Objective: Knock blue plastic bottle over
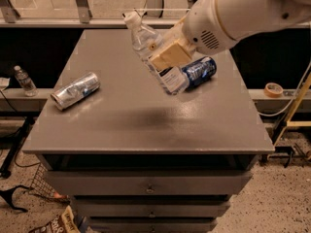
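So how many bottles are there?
2. The tilted bottle is over the table, at the gripper; the small bottle stands off it, left. None look hidden.

Robot test lab or workshop, by the look of it.
A grey metal drawer cabinet (146, 188) is standing as a worktable on a speckled floor (282, 208), a tape roll (273, 89) is lying on a ledge (296, 94), and the gripper (167, 57) is clasping the tilted blue plastic bottle (141, 35) over the cabinet top.
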Action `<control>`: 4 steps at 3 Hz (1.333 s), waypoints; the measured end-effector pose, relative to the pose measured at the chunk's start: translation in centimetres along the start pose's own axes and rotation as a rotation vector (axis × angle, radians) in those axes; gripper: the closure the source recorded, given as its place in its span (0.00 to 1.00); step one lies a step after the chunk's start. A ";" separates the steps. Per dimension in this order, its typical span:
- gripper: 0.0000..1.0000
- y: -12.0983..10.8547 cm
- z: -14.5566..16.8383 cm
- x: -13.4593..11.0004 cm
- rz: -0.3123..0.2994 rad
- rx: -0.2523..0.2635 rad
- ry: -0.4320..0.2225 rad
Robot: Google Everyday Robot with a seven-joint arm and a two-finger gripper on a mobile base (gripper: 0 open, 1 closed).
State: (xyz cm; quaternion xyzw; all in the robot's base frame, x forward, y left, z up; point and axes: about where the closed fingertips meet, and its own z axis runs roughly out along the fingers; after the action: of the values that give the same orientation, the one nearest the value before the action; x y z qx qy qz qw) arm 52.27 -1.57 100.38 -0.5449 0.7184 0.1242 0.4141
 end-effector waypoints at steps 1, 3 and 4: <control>1.00 1.9 3.6 1.2 -0.074 -0.121 0.187; 1.00 6.8 10.0 11.7 -0.450 -0.463 0.718; 1.00 6.3 9.8 15.0 -0.540 -0.520 0.886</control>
State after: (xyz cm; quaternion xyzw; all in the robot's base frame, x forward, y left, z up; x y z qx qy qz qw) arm 50.23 -3.27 81.59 -0.7928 0.6045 -0.0532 -0.0566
